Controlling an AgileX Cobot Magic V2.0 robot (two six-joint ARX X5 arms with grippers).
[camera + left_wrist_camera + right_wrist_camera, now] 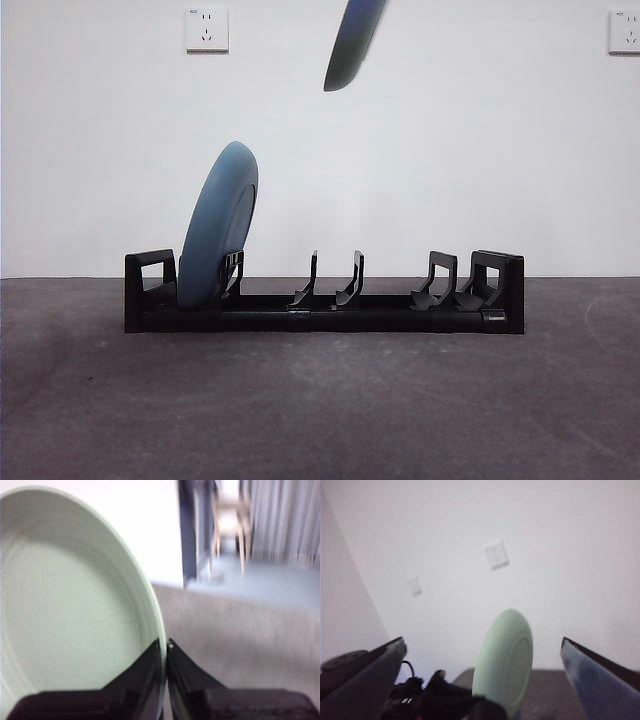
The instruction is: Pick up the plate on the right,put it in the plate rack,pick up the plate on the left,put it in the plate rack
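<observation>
A blue plate stands on edge in the left end slot of the black plate rack, leaning slightly right. High above the rack's middle, a dark fingertip of my open right gripper reaches in from the top. The left wrist view shows a second plate, pale green, with my left gripper shut on its rim. In the right wrist view my right gripper is open and holds nothing; the green plate hangs beyond it, held from below by the dark left arm.
The rack sits on a dark grey table before a white wall with two sockets. Several prong pairs stand unfilled to the right of the blue plate. A chair shows beyond the table.
</observation>
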